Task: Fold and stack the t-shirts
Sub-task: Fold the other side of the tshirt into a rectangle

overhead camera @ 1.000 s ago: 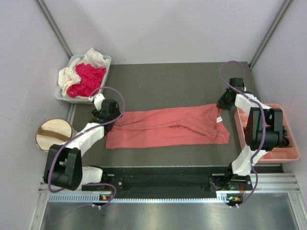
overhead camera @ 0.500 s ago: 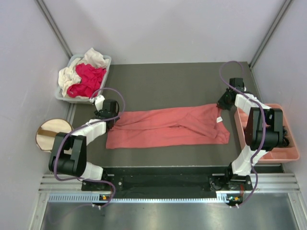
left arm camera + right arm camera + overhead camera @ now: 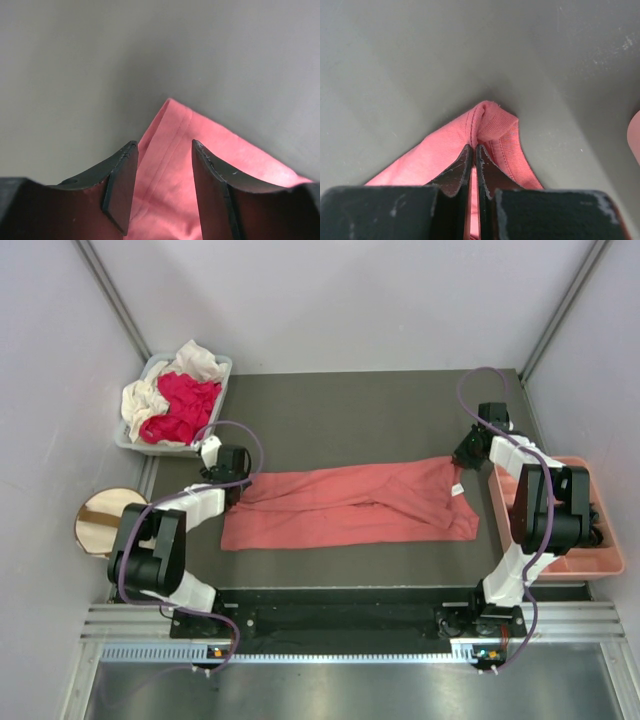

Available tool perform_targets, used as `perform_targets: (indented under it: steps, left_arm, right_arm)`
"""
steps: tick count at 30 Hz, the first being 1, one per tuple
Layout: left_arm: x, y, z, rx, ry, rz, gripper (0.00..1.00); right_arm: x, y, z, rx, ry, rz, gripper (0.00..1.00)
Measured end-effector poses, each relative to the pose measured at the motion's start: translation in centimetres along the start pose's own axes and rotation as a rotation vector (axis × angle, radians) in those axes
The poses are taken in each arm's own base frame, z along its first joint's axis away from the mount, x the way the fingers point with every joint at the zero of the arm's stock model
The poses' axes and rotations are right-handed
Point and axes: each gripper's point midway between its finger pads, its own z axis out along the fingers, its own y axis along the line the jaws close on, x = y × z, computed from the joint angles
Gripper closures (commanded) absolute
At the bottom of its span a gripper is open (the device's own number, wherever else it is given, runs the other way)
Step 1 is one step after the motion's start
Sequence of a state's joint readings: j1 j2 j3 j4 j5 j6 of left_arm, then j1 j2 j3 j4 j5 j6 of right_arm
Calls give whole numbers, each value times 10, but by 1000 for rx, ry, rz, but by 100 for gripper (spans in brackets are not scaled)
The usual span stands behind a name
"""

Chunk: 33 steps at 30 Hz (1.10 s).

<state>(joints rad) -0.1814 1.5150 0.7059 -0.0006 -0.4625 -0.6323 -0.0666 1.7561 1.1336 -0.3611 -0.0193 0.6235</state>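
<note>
From above, the salmon-pink shirt (image 3: 350, 505) lies spread in a long band across the middle of the dark surface (image 3: 350, 410), folded lengthwise with a crease running along it. A small white neck label (image 3: 458, 488) shows near its right end; any print on it is too small to read. The left gripper (image 3: 237, 491) sits at the shirt's far-left corner and the right gripper (image 3: 463, 457) at its far-right corner, but this view does not show how either set of jaws stands. At the back left, a grey bin (image 3: 222, 365) holds the magenta-red shirt (image 3: 182, 405) and the cream-white shirt (image 3: 148, 395), both crumpled. A cream drum-shaped bin (image 3: 100, 520) stands off the surface's left edge, and a salmon-pink tray (image 3: 600, 562) sits to the right.

The left wrist camera settles what the overhead view leaves unclear. The left gripper (image 3: 165, 150) is spread fairly wide, one finger on each side of the shirt's (image 3: 225, 150) stitched corner. The cloth lies flat in the gap, and nothing is pinched.

The right wrist camera shows the opposite. The right gripper (image 3: 474, 150) is pressed nearly together on a fold of the shirt (image 3: 495, 125), and the hemmed corner bunches up just beyond the fingertips.
</note>
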Motion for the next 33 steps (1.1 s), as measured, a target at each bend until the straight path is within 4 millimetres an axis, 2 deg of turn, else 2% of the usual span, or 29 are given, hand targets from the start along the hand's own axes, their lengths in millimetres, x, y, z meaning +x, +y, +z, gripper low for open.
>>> perform_targets:
  steps: [3,4,6,8,9,12,20,28,33]
  left_arm:
    - [-2,-2,5,-3,0,0,50]
    - [-2,-3,6,-4,1,1,53]
    - [-1,-2,9,-8,5,2,67]
    - [-1,-2,11,-11,6,0,76]
    - [-1,-1,11,-12,6,-2,86]
    - [-3,-1,12,-14,4,-6,100]
    - [-9,-3,17,-20,-3,-14,100]
    - [-29,-15,25,-17,-31,-32,100]
    - [-34,-13,27,-22,-38,-43,100]
  right_arm:
    - [0,0,0,1,0,0,100]
    - [0,0,0,1,1,0,100]
    - [0,0,0,2,2,-1,100]
    - [0,0,0,2,2,-2,100]
    - [1,-1,0,2,2,-2,100]
    - [1,-1,0,2,2,-2,100]
    - [-1,0,-1,2,3,-2,100]
    - [-16,12,-7,-14,-19,-3,100]
    - [-17,12,-9,-11,-16,-3,100]
